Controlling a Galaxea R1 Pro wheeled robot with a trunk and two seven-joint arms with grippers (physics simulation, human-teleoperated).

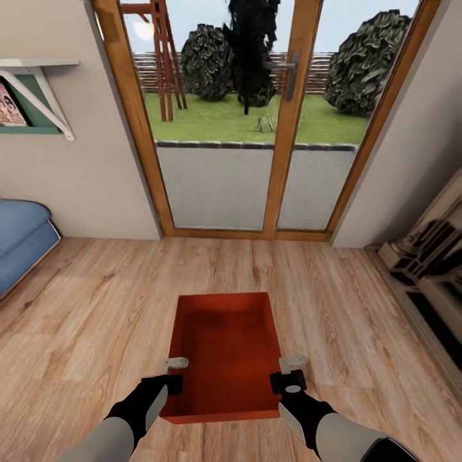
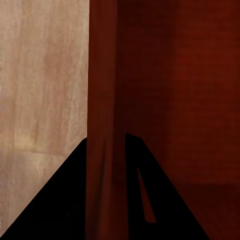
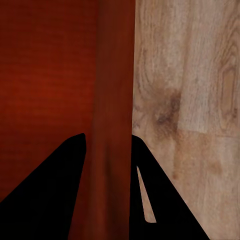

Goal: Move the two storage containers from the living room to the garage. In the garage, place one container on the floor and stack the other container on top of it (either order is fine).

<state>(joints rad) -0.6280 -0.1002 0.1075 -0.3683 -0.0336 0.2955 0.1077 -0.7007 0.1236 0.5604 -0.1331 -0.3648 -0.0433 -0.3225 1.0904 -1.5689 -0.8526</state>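
Orange-red and ribbed, one storage container [image 1: 226, 353] sits between the two arms, just in front of the robot and over the wood-plank floor [image 1: 90, 308]. You cannot tell from the pictures if its bottom touches the planks. Its near end is partly hidden by the two grippers. The left gripper [image 1: 172, 375] is at the bin's left wall and the right gripper [image 1: 290, 373] is at its right wall.

In the left wrist view the wall stands between two black fingers [image 2: 60, 200], one on each side of it, so the fingers are pinched on the container [image 2: 175, 100]. The right wrist view shows the same: black fingers [image 3: 45, 190] on both sides of the wall, holding the container [image 3: 50, 75]. The finger tips are just dark shapes, hard to make out.

Past the bin are glass doors [image 1: 256, 128] with wooden frames, and grass and bushes outside. A blue sofa [image 1: 22, 240] is cut off at the left edge. A shelf [image 1: 32, 96] hangs on the wall above it, also cut off. A pale stepped thing [image 1: 427, 256] on the right is cut off too
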